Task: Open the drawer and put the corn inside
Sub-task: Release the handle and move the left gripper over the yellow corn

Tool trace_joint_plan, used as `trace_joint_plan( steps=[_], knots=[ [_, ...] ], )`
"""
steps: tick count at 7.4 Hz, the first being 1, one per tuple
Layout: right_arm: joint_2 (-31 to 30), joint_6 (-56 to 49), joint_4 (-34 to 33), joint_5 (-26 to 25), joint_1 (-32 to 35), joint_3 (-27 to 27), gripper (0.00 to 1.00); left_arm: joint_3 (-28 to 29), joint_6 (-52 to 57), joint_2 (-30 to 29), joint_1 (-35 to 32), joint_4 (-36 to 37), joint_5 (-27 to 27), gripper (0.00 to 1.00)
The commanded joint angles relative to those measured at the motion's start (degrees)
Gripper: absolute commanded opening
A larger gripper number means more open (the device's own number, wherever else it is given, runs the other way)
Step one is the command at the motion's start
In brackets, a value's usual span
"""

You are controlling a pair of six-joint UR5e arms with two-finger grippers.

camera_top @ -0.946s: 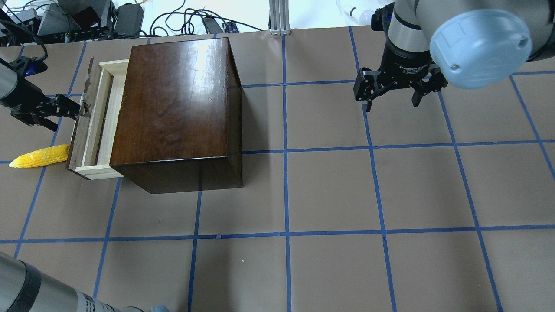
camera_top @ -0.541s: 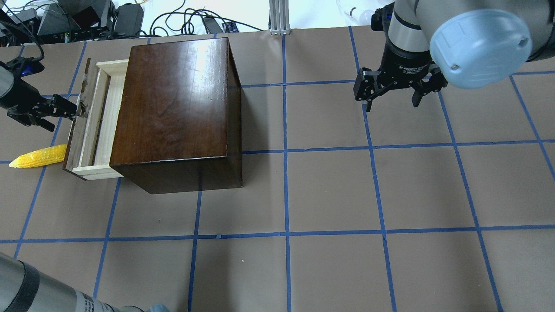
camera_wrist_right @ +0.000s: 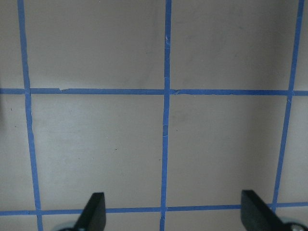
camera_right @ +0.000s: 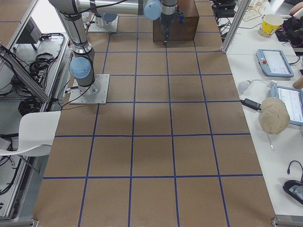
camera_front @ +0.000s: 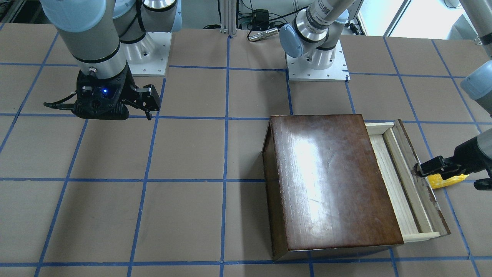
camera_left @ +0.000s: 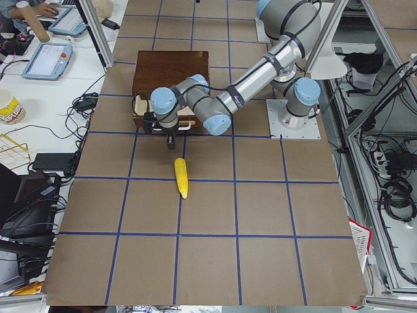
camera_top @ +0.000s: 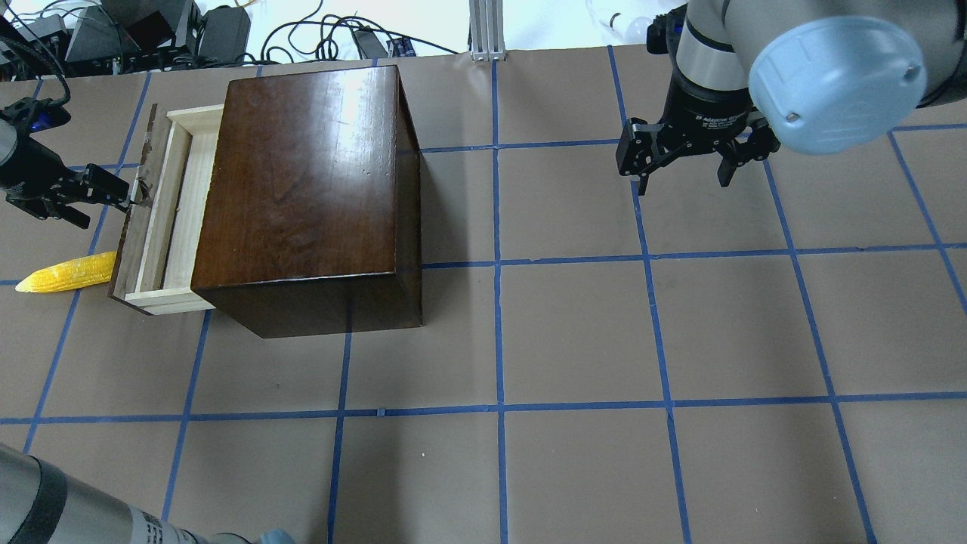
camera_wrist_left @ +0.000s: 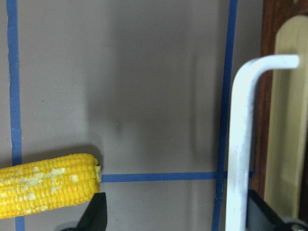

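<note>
The drawer (camera_top: 180, 211) of pale wood with a dark chipped front panel (camera_top: 140, 204) stands partly pulled out of the glossy dark-brown box (camera_top: 302, 189). The tray looks empty. My left gripper (camera_top: 106, 202) is open at the front panel. In the left wrist view the white handle (camera_wrist_left: 238, 144) stands between its fingers, close to the right fingertip (camera_wrist_left: 264, 216). The yellow corn (camera_top: 68, 273) lies on the table just left of the drawer front, beside that gripper, and shows in the left wrist view (camera_wrist_left: 48, 187). My right gripper (camera_top: 684, 162) is open and empty, hovering far right.
Brown paper with a blue tape grid (camera_top: 498, 261) covers the table. Cables and equipment (camera_top: 151, 30) lie past the far edge behind the box. The left arm's link (camera_top: 60, 506) crosses the near left corner.
The drawer has slid a little further out to the left, and my left gripper has moved left with it. The corn and my right arm have not moved.
</note>
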Motion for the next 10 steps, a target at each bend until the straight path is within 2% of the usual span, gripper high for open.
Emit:
trace_joint_plan(
  steps=[1,2,3,5,8,10],
  knots=[
    [0.00,0.00,0.05,0.00,0.00,0.00,1.00,0.38,-0.08,1.15,-0.16,-0.56,0.09,1.00],
    [0.00,0.00,0.05,0.00,0.00,0.00,1.00,1.34,0.00,1.85,-0.16,-1.52,1.31,1.00],
    [0.00,0.00,0.05,0.00,0.00,0.00,1.00,1.96,0.61,2.73,-0.34,-3.01,4.71,1.00],
    [0.00,0.00,0.05,0.00,0.00,0.00,1.00,1.01,11.63,3.96,-0.08,-3.03,11.83,1.00],
    [0.00,0.00,0.05,0.00,0.00,0.00,1.00,0.56,16.68,2.83,0.19,-1.98,13.27,1.00],
    [0.00,0.00,0.05,0.00,0.00,0.00,1.00,0.39,25.89,2.56,1.76,-2.06,14.06,1.00]
  ],
)
